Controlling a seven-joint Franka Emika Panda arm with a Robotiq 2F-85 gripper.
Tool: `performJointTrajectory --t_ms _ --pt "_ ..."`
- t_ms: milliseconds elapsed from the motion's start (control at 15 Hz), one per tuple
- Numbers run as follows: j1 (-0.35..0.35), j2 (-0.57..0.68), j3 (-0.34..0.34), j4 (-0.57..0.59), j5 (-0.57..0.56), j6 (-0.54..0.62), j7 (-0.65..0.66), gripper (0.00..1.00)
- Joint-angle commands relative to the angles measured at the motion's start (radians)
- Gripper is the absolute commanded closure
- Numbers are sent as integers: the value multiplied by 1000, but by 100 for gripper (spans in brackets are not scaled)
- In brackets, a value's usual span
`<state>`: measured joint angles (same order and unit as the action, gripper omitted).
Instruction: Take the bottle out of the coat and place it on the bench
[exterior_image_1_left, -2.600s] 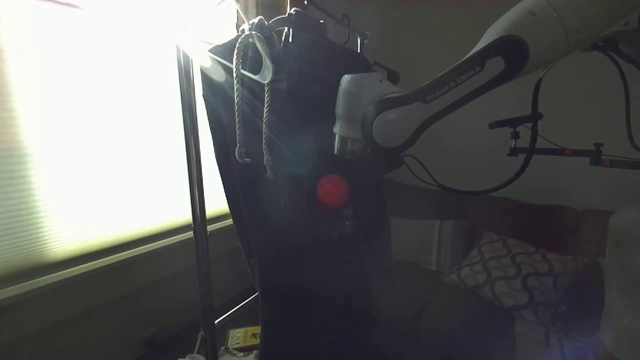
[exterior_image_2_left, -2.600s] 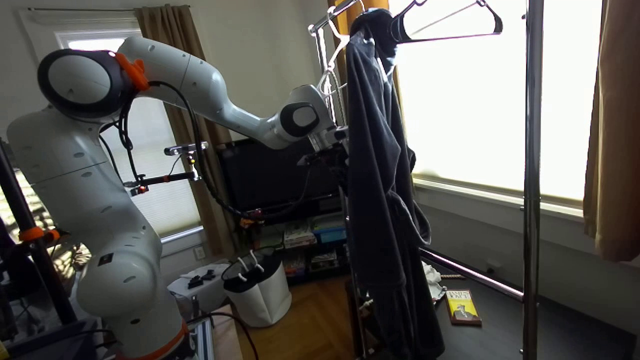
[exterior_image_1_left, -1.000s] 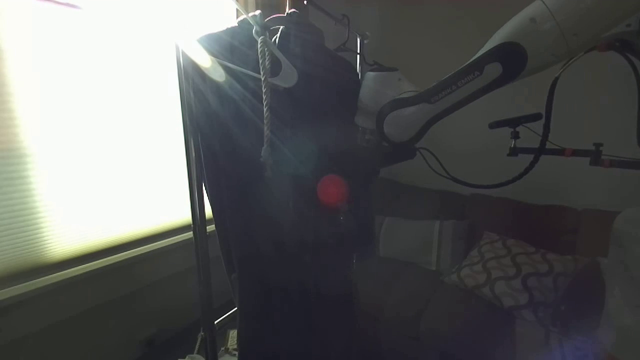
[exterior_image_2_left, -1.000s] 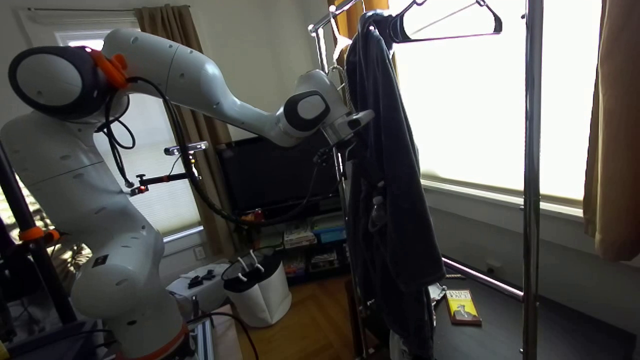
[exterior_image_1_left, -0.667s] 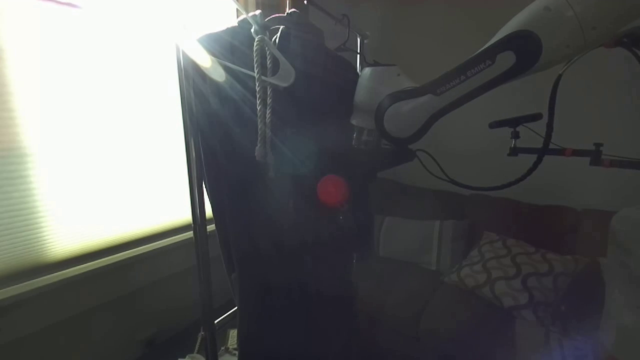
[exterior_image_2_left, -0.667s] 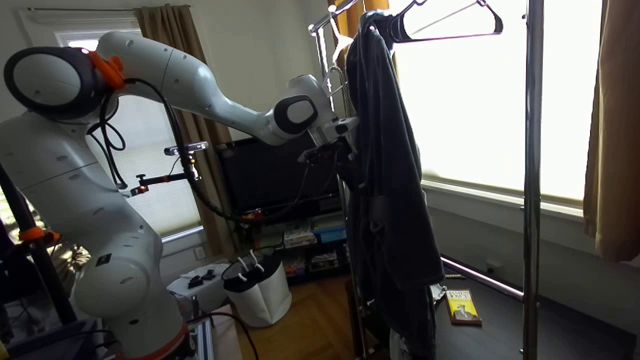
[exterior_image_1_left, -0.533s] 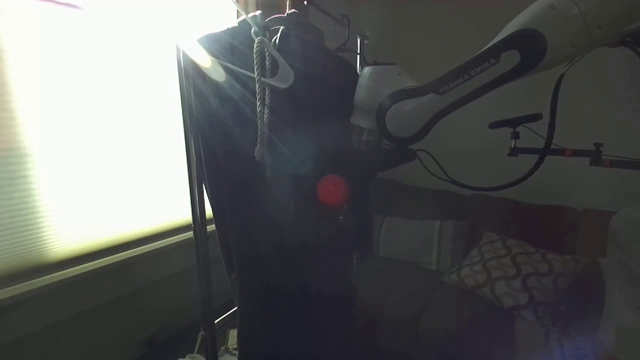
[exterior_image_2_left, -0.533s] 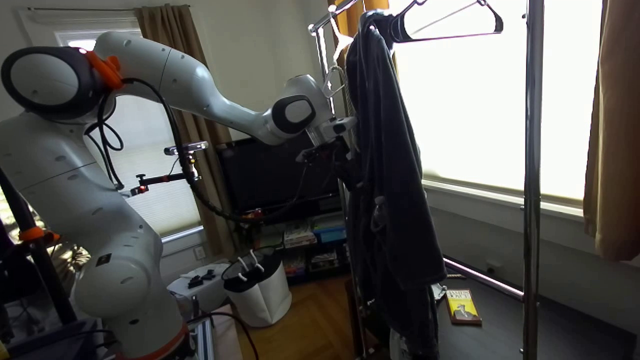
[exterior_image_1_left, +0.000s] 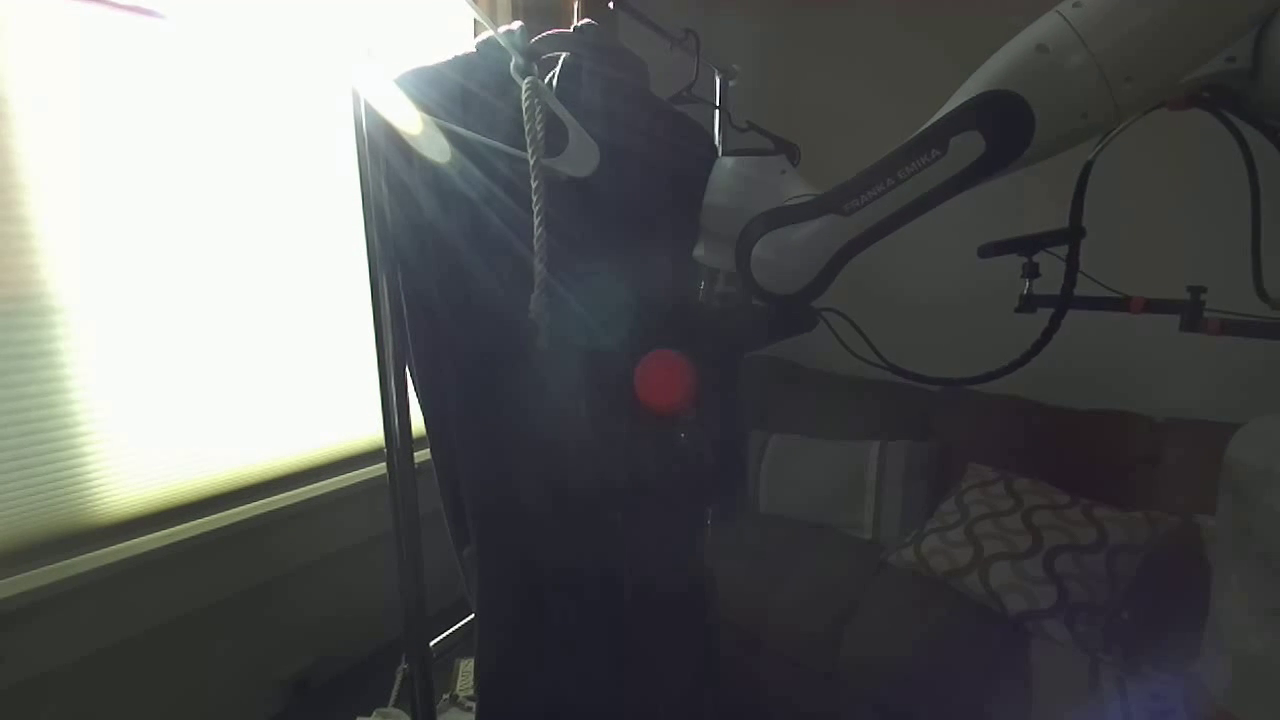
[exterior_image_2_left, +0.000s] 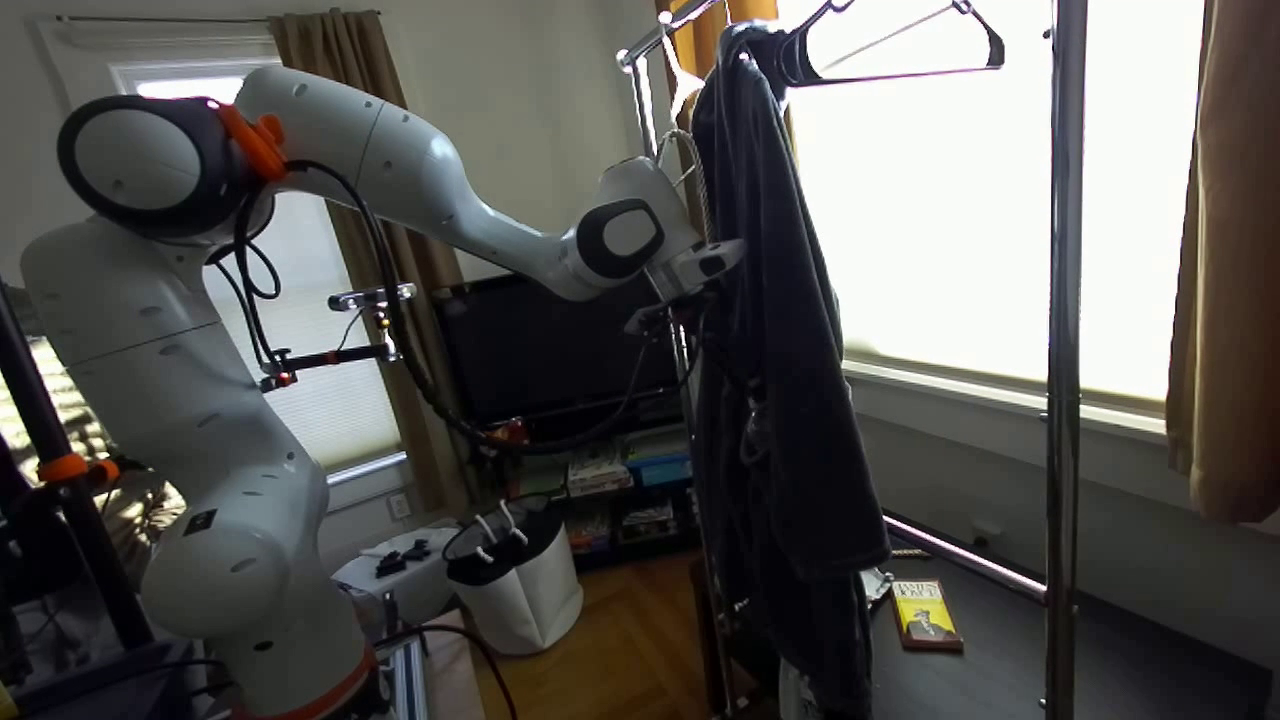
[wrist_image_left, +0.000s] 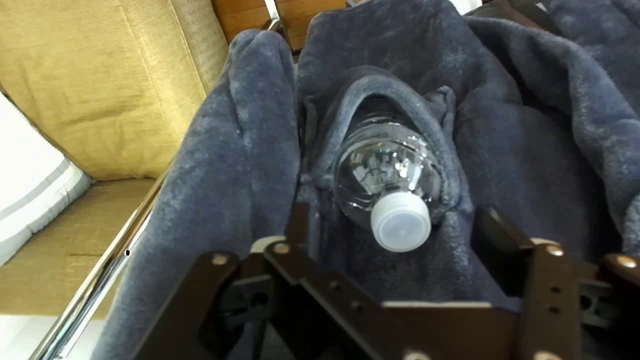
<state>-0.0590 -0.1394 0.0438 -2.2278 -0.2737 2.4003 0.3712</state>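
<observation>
Bottle: one, clear, white cap. Lodged in a pocket of the coat, lower part hidden in the cloth, shoulder and cap out of the opening, cap turned toward the claw. In an exterior view the bottle shows small and dim.

Claw: one, dark. Fingers spread wide. In the wrist view the cap lies in the gap between the two fingertips, cloth showing on either side of it; bottle and fingers apart as seen. How far the bottle sits beyond the fingertips, cannot tell.

Coat: blue-grey plush, hung on the rack.

Arm: grey-white; in both exterior views its end close by the coat. Claw there mostly lost against dark cloth.

Book: yellow cover, lying flat, beside the coat's hem in an exterior view.

Bin: white, dark inside, standing on the wooden floor.
</observation>
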Motion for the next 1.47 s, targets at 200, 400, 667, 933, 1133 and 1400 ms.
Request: performJointTrajectory --t_ms 200,400,667,933,1133,1400 --pt "9 77 -12 58 5 5 3 31" --pt "13 92 -14 73 8 -8 6 39" --pt "19 97 -12 80 14 -27 6 51" --pt "27 96 -10 86 8 -32 13 94" --pt "36 69 -6 81 16 -51 21 92" --pt "47 -38 5 30 17 -49 6 92"
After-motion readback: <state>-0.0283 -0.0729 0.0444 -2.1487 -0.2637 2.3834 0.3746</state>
